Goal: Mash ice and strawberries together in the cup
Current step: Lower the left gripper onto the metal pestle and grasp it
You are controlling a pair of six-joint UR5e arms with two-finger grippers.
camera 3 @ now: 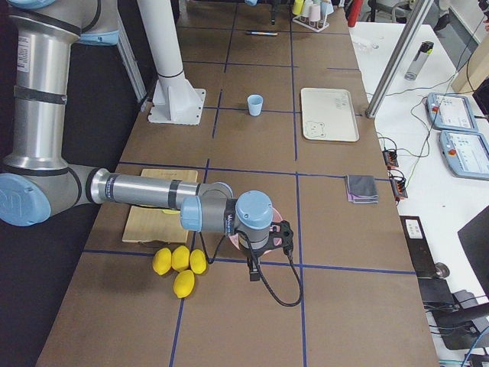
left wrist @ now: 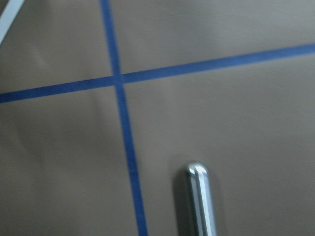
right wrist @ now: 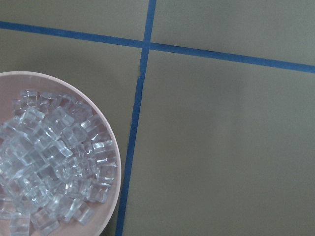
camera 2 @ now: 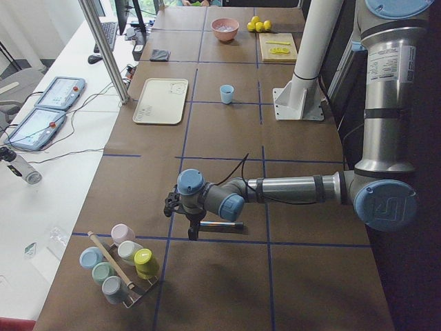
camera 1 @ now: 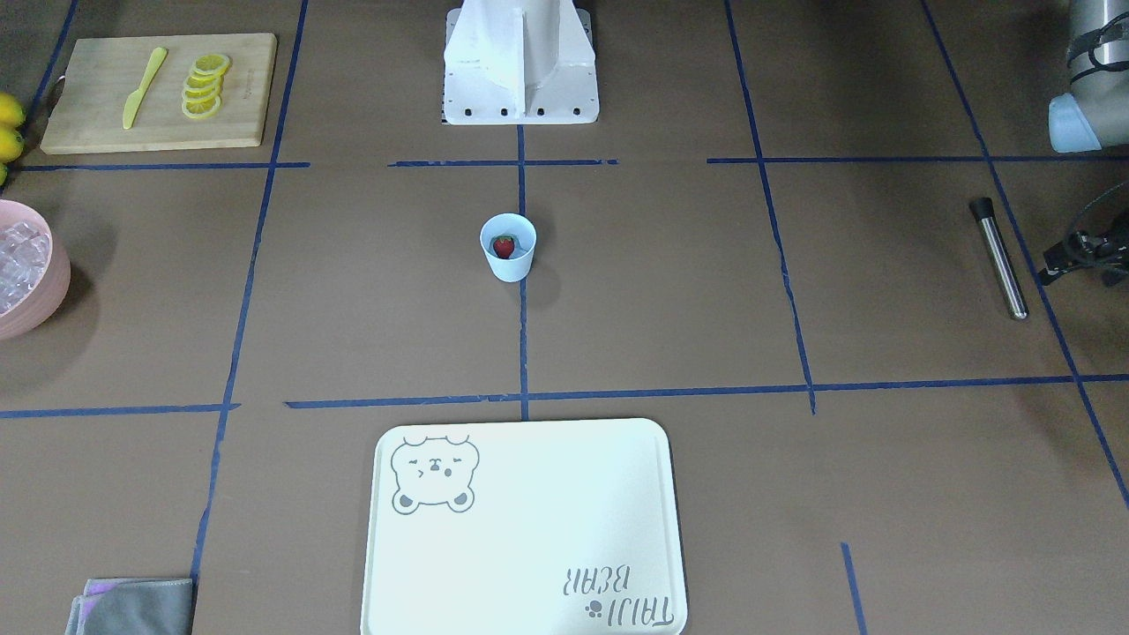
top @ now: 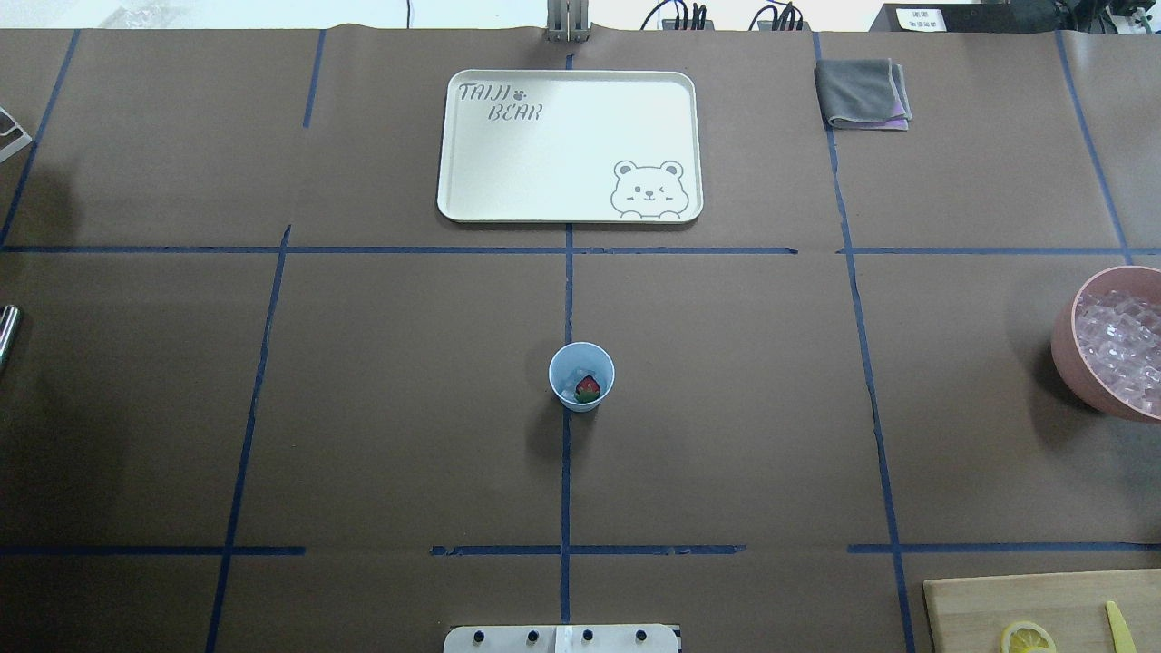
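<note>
The light blue cup (camera 1: 519,265) stands upright mid-table, also in the overhead view (top: 567,363). A red strawberry (camera 1: 504,246) lies inside it, and a whitish bit that may be ice sits beside it (top: 568,391). More ice cubes (right wrist: 49,162) fill a pink bowl (top: 1070,336) far from the cup. A metal muddler (camera 1: 999,257) lies flat on the table, and its end shows in the left wrist view (left wrist: 199,196). My left gripper (camera 2: 192,233) hangs over the muddler. My right gripper (camera 3: 251,274) hangs by the bowl. I cannot tell if either is open or shut.
A white bear tray (top: 490,181) lies beyond the cup. A wooden board (camera 1: 88,123) holds lemon slices (camera 1: 204,86) and a yellow knife (camera 1: 144,86). Whole lemons (camera 3: 179,264), a grey cloth (top: 862,91), a rack of coloured cups (camera 2: 120,265) and the robot's base (camera 1: 520,62) also stand on the table.
</note>
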